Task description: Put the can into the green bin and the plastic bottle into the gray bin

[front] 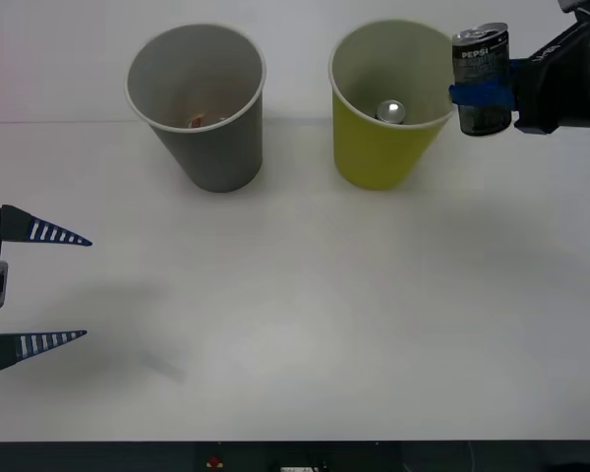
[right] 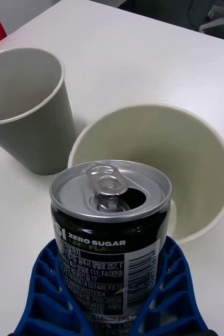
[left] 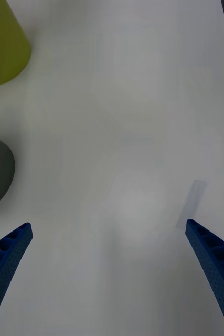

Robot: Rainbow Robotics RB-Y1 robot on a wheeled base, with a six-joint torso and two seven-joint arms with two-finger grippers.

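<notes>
Right claw (front: 484, 95): clamped on the can (front: 481, 79), upright, held just outside the green bin (front: 385, 106) rim; release here and you risk it clipping the rim or tipping the bin; gray bin (front: 199, 103) beyond. Left claw (front: 41, 286): spread wide, idle.

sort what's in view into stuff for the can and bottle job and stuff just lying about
For the job:
- can, held upright in the right tool beside the green cup's rim
- green cup, something shiny already inside
- gray cup, something small and reddish at its bottom

Just there:
- left tool, open, idle at the table's left edge
- white table
</notes>
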